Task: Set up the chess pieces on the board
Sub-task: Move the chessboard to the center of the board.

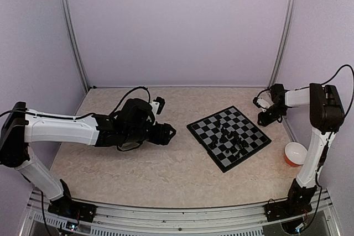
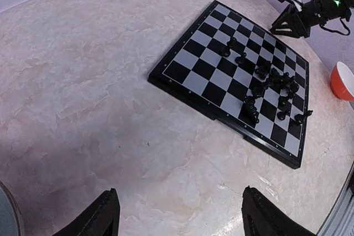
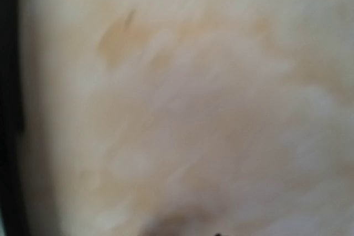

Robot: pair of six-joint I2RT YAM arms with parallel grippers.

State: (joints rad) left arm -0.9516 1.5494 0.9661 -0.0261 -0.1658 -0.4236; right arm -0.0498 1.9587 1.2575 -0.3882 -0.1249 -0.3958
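Top external view: the one left gripper point(image 1: 167, 132) hangs at 9 o'clock of the single board point(image 1: 206, 131), fingers spread wide and empty. Roughly a dozen chess pieces point(image 1: 233, 137) crowd the board's middle squares. The one right gripper point(image 1: 266, 115) sits at its 2 o'clock, grip unreadable; one orange bowl point(image 1: 295, 153) stands at 3 o'clock

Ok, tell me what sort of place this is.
Probably a robot test cell in a lab: plain lilac wall panels in metal framing, the left arm and right arm bolted at the near edge of a marble-patterned table, and a chessboard on it.
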